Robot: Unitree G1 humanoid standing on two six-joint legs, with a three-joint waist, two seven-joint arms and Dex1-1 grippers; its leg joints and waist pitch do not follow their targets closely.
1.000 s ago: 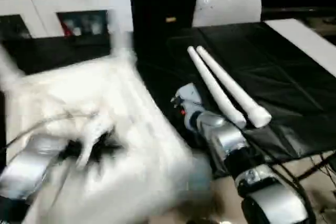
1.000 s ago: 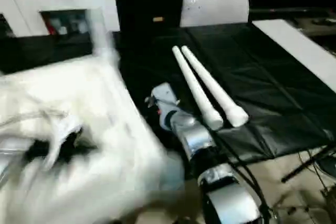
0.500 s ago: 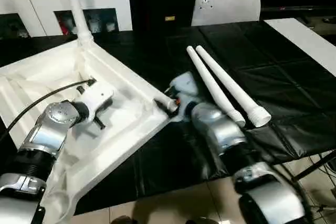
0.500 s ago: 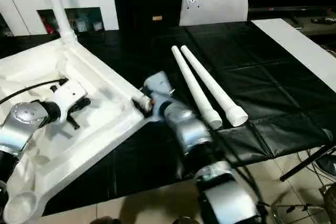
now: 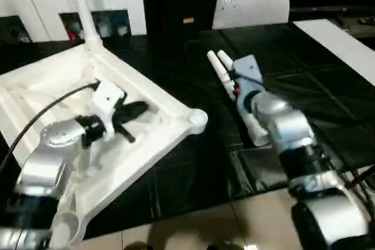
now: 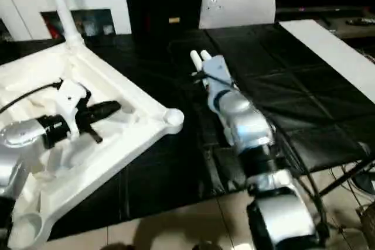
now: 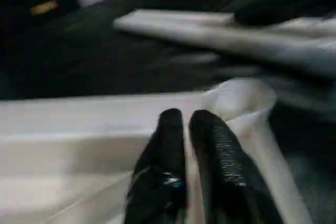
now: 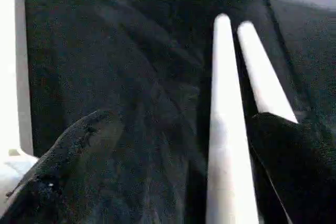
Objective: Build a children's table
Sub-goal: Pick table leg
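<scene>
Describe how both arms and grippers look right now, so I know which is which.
Both forearms are silver cylinders with black joint rings. The left gripper has two black fingers, a white housing and a black cable. The right gripper has black fingers; its pale wrist housing carries a red mark.

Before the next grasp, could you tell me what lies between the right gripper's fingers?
In the right wrist view, one loose leg lies between the open fingers, on the black cloth.

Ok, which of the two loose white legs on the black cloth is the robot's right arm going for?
Start from the upside-down table top; two loose legs lie side by side on the black cloth beside it. The right gripper straddles the leg nearer the top, not its neighbour.
</scene>
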